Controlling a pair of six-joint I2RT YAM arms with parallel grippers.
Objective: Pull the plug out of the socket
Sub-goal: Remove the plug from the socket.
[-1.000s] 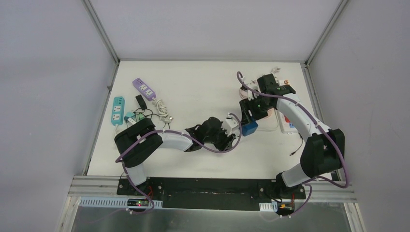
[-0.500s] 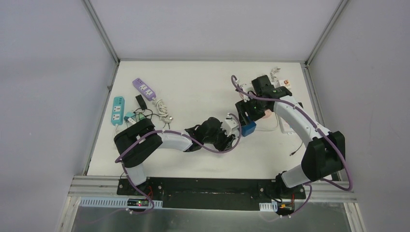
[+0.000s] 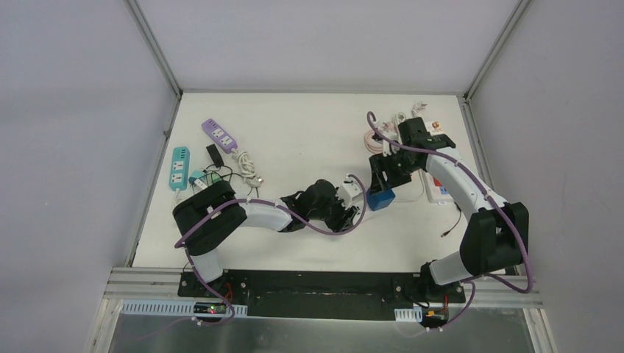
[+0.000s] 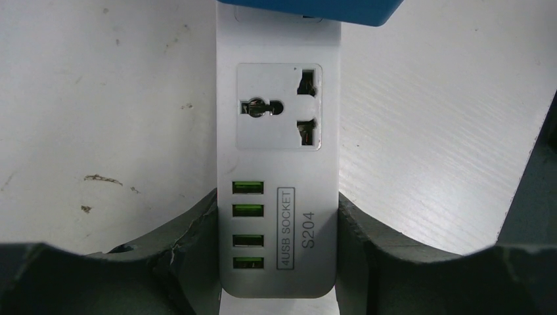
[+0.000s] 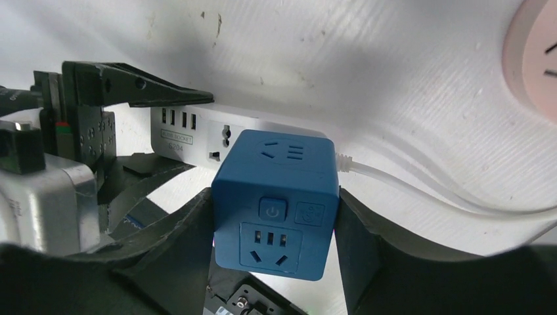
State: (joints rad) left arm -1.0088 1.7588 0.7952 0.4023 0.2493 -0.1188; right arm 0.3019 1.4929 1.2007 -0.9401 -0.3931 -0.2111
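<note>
blue cube plug [image 5: 276,197] over white socket strip [image 4: 278,170]

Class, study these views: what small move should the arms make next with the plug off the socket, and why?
Probably the right gripper should draw the blue cube plug farther from the white socket strip while the left gripper holds firm: each gripper is closed on its item, and the cube is already off the strip, held above it.

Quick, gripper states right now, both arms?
Left gripper: closed on the white plastic USB socket strip.
Right gripper: closed on the blue plastic cube plug.
</note>
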